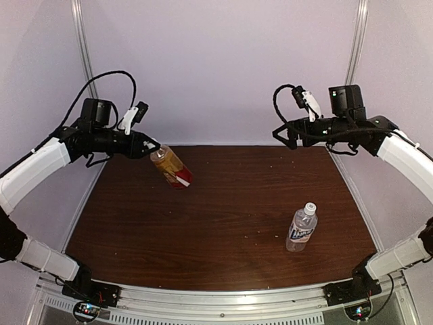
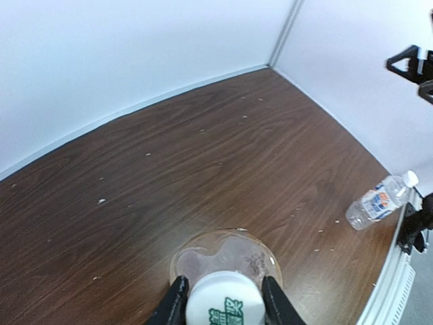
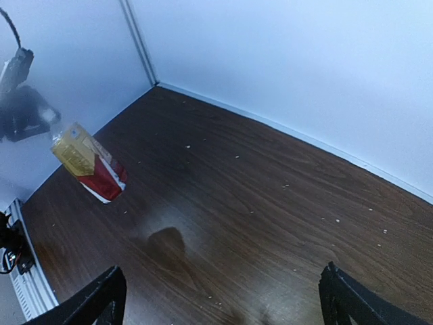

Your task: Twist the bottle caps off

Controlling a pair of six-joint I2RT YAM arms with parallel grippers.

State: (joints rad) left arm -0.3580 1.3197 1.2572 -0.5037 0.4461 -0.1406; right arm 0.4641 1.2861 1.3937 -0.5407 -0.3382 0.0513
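The left hand (image 1: 147, 146) is clenched tight on the small round white plastic cap (image 2: 224, 303) of the brown bottle (image 1: 172, 167), a small plastic one with amber-brown drink and a red label. Its two black fingers (image 2: 174, 306) press on each side of the cap. The brown bottle hangs in the air above the dark brown wooden table (image 1: 223, 196), near the back left. It tilts, with its bottom pointing down and toward the middle. I think it is lifted like this so the other hand can reach its body and hold it while the cap turns.

The right hand (image 1: 279, 134) is up in the air at the back right. It is wide open and holds nothing. It points toward the brown bottle but is well apart from it.

The clear bottle (image 1: 301, 230), a small plastic one with a white and blue label, stands upright on the table near the front right. Its small white cap (image 1: 310, 207) is on. No hand is near it, so it looks like it waits its turn.

Both caps look screwed on, so the job seems to be just beginning.
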